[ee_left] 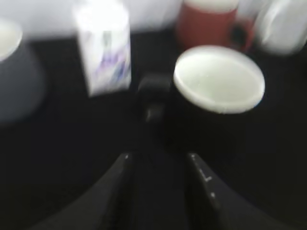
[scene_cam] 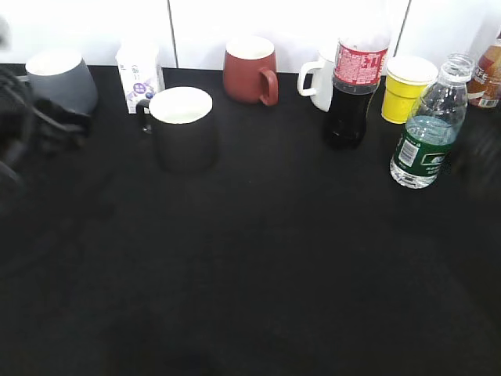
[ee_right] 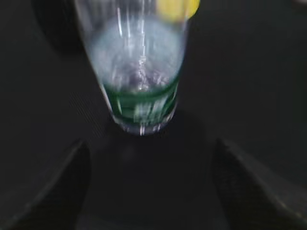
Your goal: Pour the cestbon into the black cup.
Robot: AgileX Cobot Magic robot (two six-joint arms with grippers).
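The cestbon [scene_cam: 425, 135], a clear bottle with a green label and no cap, stands upright at the right of the black table. In the right wrist view it [ee_right: 139, 67] stands just ahead of my right gripper [ee_right: 151, 163], which is wide open and empty. The black cup [scene_cam: 183, 129], white inside, stands upright left of centre with its handle to the left. In the left wrist view the cup [ee_left: 218, 100] is ahead and slightly right of my open left gripper [ee_left: 158, 163], and its handle [ee_left: 153, 98] lies straight ahead. Both arms are blurred at the exterior view's edges.
Along the back stand a grey mug [scene_cam: 63, 78], a small milk carton [scene_cam: 139, 74], a red-brown mug [scene_cam: 250, 70], a white mug [scene_cam: 319, 82], a dark cola bottle [scene_cam: 352, 90], a yellow cup [scene_cam: 407, 88] and an amber bottle [scene_cam: 489, 74].
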